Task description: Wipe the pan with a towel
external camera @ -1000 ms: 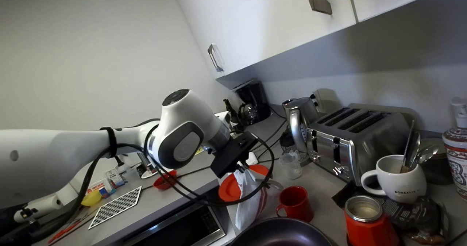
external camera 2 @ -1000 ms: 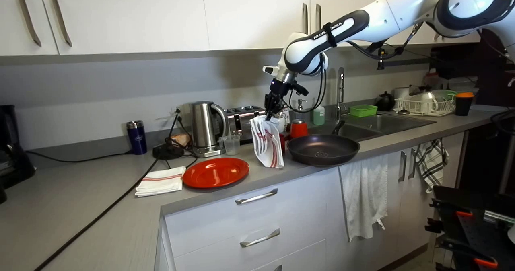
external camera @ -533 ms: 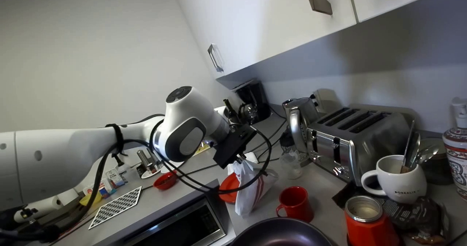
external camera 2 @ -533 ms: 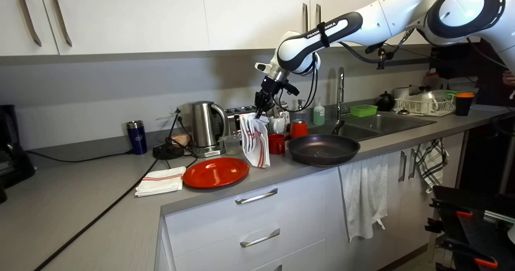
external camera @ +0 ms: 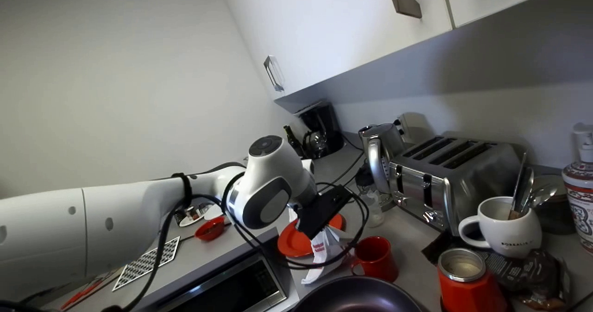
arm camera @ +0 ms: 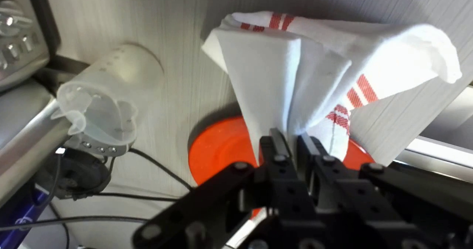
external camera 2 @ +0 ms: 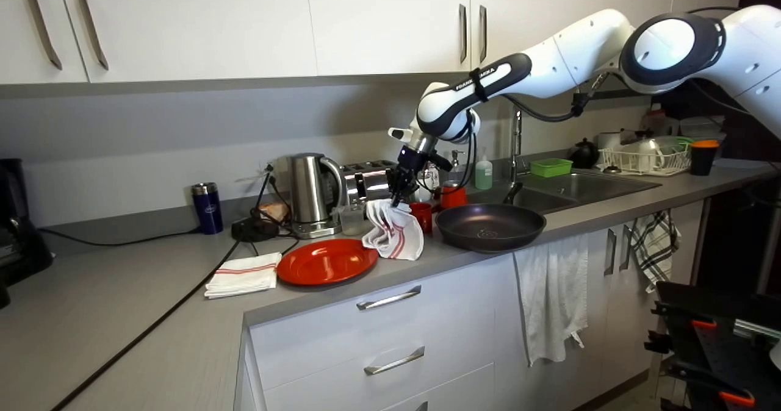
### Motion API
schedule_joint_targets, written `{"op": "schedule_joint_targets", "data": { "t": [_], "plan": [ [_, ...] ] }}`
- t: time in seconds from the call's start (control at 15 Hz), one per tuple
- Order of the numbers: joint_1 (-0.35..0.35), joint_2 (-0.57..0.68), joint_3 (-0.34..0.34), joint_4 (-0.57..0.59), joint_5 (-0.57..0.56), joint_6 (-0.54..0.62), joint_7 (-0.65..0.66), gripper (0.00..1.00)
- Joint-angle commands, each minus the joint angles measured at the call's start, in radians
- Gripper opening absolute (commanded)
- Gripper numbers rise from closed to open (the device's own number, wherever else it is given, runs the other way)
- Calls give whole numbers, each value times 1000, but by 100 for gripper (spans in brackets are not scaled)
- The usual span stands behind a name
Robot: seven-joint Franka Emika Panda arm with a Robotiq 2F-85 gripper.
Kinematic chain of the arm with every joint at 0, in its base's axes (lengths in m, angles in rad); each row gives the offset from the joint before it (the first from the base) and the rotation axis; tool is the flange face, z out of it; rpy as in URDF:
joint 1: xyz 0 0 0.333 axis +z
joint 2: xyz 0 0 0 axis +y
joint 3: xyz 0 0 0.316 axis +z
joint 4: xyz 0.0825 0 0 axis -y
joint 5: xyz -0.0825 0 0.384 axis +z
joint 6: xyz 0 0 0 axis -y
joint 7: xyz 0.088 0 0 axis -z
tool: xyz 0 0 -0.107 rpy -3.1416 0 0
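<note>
While the black claw [arm camera: 291, 136] pinches the white, red-striped cloth towel [external camera 2: 403, 238], the round black pan [external camera 2: 491, 223] sits right of it on the grey counter [external camera 2: 122, 289] in an exterior view; swept low, the towel could snag the small red mug [external camera: 377, 258].

Reads BOREALIS on the white mug [external camera: 509, 228], followed by a further mark too small to make out. Reads FRANK and MIKA on the robot arm [external camera 2: 570, 54], split by a black strap [external camera 2: 478, 85]. Shows an illegible pale emblem on the blue tumbler [external camera 2: 207, 210], illegible fine print on the dark packet [external camera: 530, 275].
</note>
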Motion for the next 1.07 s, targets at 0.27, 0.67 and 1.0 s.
{"op": "schedule_joint_targets", "data": {
  "t": [0.27,0.67,1.0],
  "plan": [
    [-16,33,-37,19,-21,-108,20,6],
    [-19,37,-41,5,-17,-119,5,50],
    [-17,31,-42,-9,-17,-105,8,86]
  ]
}}
